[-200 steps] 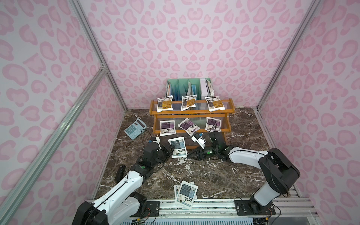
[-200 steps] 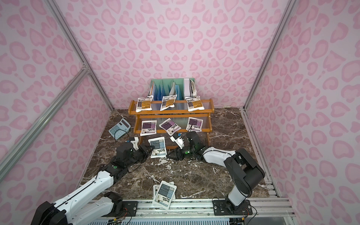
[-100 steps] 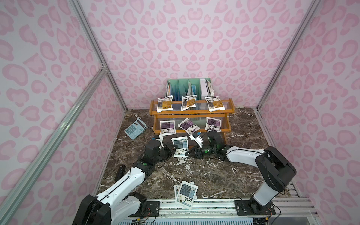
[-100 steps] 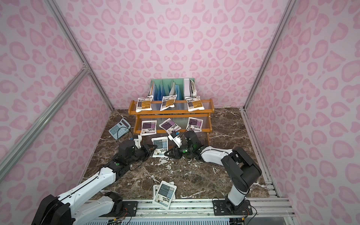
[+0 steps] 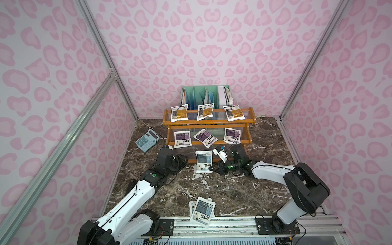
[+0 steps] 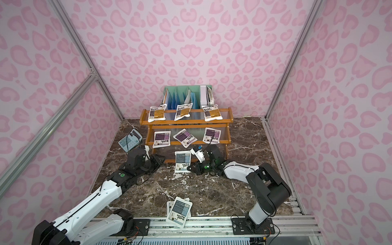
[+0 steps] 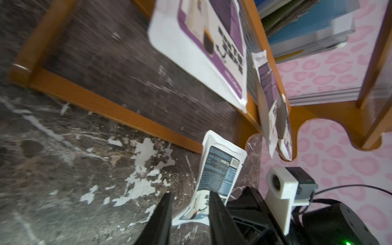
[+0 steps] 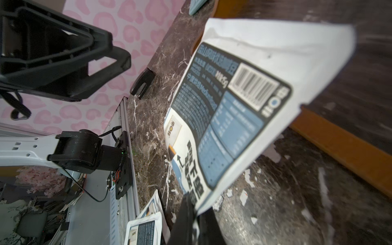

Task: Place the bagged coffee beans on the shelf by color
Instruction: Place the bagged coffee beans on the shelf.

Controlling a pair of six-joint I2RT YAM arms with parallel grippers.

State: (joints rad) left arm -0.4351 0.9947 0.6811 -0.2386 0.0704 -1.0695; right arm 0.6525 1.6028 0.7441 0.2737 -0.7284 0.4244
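In both top views the shelf (image 5: 212, 123) stands at the centre of the frame. Its top tier carries three yellow-orange pouches (image 5: 179, 113) and its middle tier three purple pouches (image 5: 182, 139). One grey-blue pouch (image 5: 204, 161) tilts just below them, its upper edge over the lowest tier's front rail and the rest outside, over the tabletop (image 5: 222, 191). The right gripper (image 8: 194, 203) has its jaws pressed together on that pouch's lower corner. The left gripper (image 7: 189, 193), just left of the pouch, has its jaws spread, clear of it. Two more grey-blue pouches (image 5: 203, 212) lie stacked at bottom centre. Behind the shelf, a mint-green file rack (image 5: 199, 93) holds upright folders.
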